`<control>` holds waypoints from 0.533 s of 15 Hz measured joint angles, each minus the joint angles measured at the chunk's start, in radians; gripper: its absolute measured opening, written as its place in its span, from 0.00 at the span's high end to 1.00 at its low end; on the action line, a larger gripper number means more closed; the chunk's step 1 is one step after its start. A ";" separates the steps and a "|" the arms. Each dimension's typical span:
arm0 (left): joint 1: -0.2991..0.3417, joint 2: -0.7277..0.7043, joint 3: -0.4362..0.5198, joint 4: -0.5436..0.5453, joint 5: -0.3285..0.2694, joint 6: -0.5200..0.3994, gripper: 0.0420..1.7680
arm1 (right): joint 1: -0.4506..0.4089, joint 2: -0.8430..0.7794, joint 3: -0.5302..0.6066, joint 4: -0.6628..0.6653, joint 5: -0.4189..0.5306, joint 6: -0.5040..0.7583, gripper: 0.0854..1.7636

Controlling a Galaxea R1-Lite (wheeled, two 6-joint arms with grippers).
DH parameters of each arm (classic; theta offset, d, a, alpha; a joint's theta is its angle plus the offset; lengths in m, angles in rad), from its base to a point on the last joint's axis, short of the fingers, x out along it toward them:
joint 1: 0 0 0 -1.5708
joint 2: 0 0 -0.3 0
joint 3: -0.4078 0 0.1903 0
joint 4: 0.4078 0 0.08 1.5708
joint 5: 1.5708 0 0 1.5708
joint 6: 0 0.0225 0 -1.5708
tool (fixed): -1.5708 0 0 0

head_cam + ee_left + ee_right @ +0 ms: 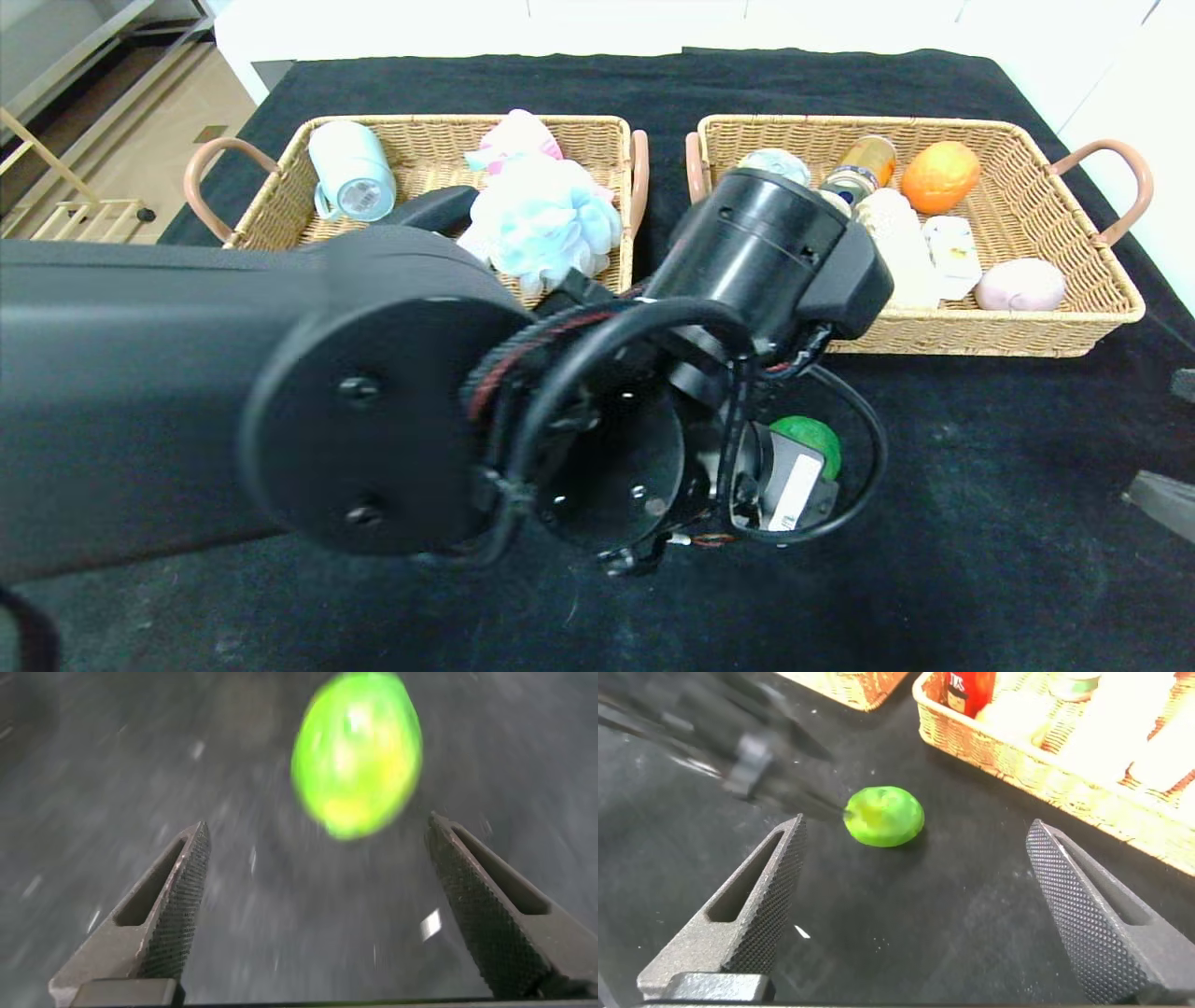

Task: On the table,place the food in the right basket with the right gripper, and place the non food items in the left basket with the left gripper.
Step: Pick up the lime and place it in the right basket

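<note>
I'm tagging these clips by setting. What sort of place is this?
Probably an indoor lab or test room staged for sorting practice: a table draped in black cloth, two matching wicker baskets of household items and food, pale walls and a wooden-floored corridor behind.

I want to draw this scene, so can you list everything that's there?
black cloth-covered table: one, black, under everything
tan wicker left basket: one, tan, far left
tan wicker right basket: one, tan, far right
light-blue mug: one, blue, in left basket, on its side
fluffy light-blue mesh pouf: one, blue, in left basket
pink fluffy puff: one, pink, behind the pouf
round orange fruit: one, orange, in right basket
small white carton: one, white, in right basket
pink oval lump: one, pink, in right basket
round green fruit: one, green, on the table
left tool: one, black, open above the green fruit
right tool: one, black, open, at the far right edge
</note>
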 joint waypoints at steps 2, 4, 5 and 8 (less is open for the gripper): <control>-0.005 -0.100 0.086 -0.004 -0.011 0.018 0.06 | 0.004 0.008 0.004 0.002 0.001 0.000 0.03; -0.006 -0.201 0.187 -0.020 -0.038 0.048 0.05 | 0.005 0.026 0.007 0.002 0.000 0.000 0.03; -0.003 -0.260 0.260 -0.045 -0.069 0.071 0.05 | 0.005 0.034 0.007 0.002 0.001 0.000 0.03; 0.041 -0.397 0.484 -0.231 -0.156 0.163 0.04 | 0.006 0.058 0.016 -0.001 0.002 0.000 0.03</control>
